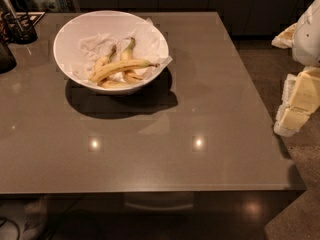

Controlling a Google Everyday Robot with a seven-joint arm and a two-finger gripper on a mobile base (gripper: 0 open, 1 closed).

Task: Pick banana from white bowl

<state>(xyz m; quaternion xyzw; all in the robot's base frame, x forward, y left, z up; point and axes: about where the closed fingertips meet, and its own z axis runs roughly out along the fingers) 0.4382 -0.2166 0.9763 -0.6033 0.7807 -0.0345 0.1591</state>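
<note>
Banana (121, 67) lay atop shorter bananas (129, 47) in the bowl (67, 31) on the surface (210, 114). End effector (296, 104) hung well apart, off the right edge, its jaws fully open. A sound grasp would close across the banana's midsection, clear of its neighbours.

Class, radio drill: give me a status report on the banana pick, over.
Gripper at right edge, off the table, far from bowl. Banana lying across white bowl, on top. Shorter bananas crowd it underneath.
</note>
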